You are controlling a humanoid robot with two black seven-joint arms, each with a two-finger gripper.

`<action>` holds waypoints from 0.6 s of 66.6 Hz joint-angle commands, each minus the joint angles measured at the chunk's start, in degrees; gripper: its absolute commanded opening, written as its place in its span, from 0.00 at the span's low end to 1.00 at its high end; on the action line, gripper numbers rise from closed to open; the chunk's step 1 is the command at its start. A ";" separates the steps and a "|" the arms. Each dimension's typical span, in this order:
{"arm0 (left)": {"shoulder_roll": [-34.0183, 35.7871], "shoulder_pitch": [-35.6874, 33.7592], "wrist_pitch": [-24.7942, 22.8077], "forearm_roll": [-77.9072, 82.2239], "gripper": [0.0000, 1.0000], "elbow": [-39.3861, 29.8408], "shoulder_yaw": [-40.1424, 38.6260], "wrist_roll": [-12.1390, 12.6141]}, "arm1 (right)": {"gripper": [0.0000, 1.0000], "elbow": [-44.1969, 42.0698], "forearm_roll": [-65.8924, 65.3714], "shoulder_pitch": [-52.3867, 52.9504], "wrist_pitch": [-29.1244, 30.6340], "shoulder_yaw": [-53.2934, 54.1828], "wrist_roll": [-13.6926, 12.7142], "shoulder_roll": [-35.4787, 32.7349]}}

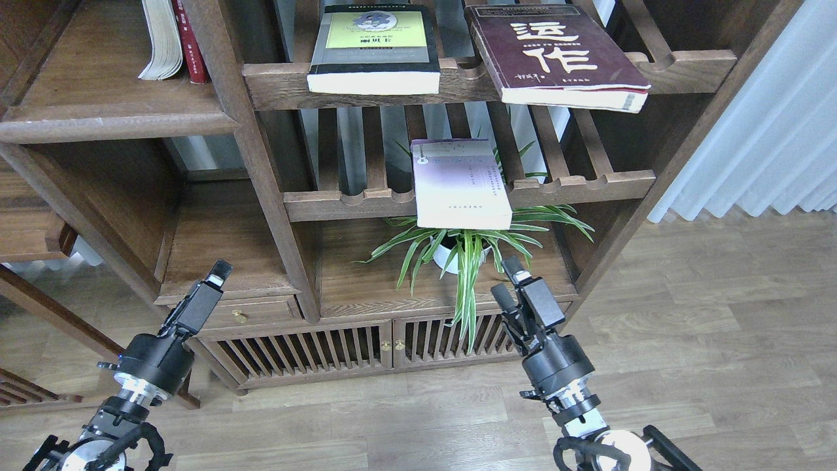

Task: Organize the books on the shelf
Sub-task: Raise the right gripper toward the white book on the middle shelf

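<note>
Books lie flat on the slatted racks: the yellow-green one (374, 49) and the maroon one (556, 55) at the top rack's front rail, the lavender one (461, 185) over the lower rack's front edge; I judge a clumsy nudge could tip these overhanging ones down onto the plant (461, 252). Both arms hang low before the cabinet, touching nothing; the right gripper (509, 282) looks slightly spread, and for the left gripper (219, 271) I cannot tell. The shelf (104, 111) spans the upper left, centre and right.
</note>
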 commanded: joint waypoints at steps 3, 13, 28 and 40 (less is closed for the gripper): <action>0.08 1.03 0.01 0.00 1.00 0.00 -2.14 0.26 | 0.99 -0.55 0.17 2.92 0.00 -6.30 0.60 1.78; 0.26 2.44 0.01 0.00 1.00 -0.09 -3.64 0.18 | 0.99 -3.89 0.62 4.15 0.00 -6.66 1.03 1.78; 0.26 4.28 0.01 0.00 1.00 -0.18 -6.10 0.27 | 0.99 -7.49 8.08 11.62 -5.49 -10.53 8.59 1.78; 0.17 4.37 0.01 0.00 1.00 -0.27 -6.19 0.27 | 0.99 -13.56 11.34 17.86 -6.55 -10.97 8.86 1.78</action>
